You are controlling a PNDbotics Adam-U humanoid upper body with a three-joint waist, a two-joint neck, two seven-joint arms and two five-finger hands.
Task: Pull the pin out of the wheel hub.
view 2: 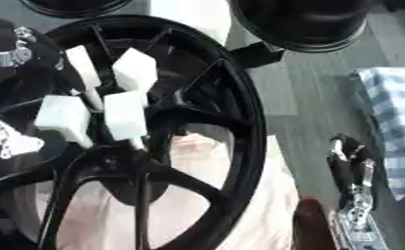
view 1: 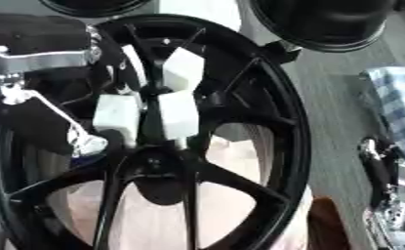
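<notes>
A black spoked wheel (view 1: 273, 88) fills the left of both views, its dark hub (view 1: 158, 168) low in the middle. My left hand (view 1: 120, 114) comes in from the upper left, and its dark fingers (view 1: 179, 114) are at the white blocks around the hub. Short pale stems show just below the blocks, each block on its own stem. My right hand (view 2: 351, 168) rests at the lower right edge, away from the wheel, fingers relaxed and pointing up.
Two more black round wheels or tyres lie at the top, one at the right (view 1: 325, 22) and one at the left (view 1: 94, 4). A blue checked cloth (view 1: 397, 97) is at the right edge. Pinkish fabric (view 1: 239, 154) shows through the spokes. A brown object (view 1: 325, 224) sits at the bottom.
</notes>
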